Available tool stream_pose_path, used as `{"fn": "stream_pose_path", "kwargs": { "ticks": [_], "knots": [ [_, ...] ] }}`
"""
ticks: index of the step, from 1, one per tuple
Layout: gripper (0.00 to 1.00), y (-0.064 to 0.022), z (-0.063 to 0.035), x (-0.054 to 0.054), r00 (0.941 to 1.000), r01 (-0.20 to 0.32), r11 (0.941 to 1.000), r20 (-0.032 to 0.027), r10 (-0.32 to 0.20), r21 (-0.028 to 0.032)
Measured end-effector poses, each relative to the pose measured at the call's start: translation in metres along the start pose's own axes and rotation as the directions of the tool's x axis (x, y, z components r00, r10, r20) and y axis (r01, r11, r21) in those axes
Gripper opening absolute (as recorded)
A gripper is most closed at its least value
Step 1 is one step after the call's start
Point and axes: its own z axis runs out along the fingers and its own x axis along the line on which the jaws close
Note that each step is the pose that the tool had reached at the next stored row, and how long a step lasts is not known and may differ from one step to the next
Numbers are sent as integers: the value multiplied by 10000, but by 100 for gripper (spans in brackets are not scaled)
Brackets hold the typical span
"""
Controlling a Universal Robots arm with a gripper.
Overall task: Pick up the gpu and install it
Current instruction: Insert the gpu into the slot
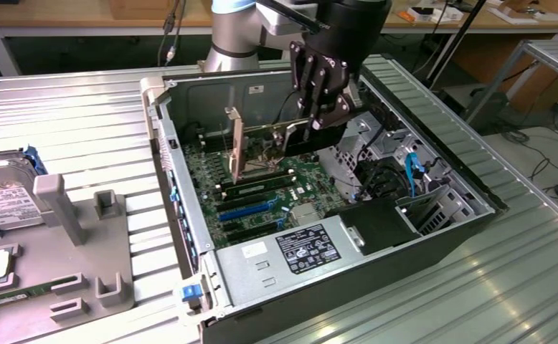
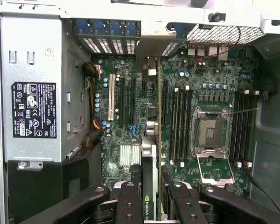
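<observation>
End effector (image 1: pixel 319 123) clamped on gpu (image 1: pixel 265 142); card held on edge above motherboard (image 1: pixel 298 195), inside open computer case (image 1: pixel 162 154) lying on table (image 1: pixel 78 122).

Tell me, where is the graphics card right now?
The gpu hangs edge-on in the gripper, inside the open computer case near the exterior view's middle, over the motherboard.

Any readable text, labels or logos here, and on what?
No text can be read.
Black label on the power supply: print too small.
Green logo patch on the gpu edge: unreadable.
White label on the hard drive: blurred.
Case wall's white sticker: too small.
</observation>
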Motion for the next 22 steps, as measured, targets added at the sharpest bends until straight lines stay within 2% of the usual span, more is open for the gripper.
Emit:
{"fn": "stream_pose_path", "kwargs": {
  "ticks": [8,16,22],
  "knots": [
    [27,16,59,1,9992,-412,9991,-10,412,61],
    [27,28,125,2,9916,-1291,9916,-25,1292,82],
    [27,28,136,2,9915,-1301,9915,-22,1301,84]
  ]
}}
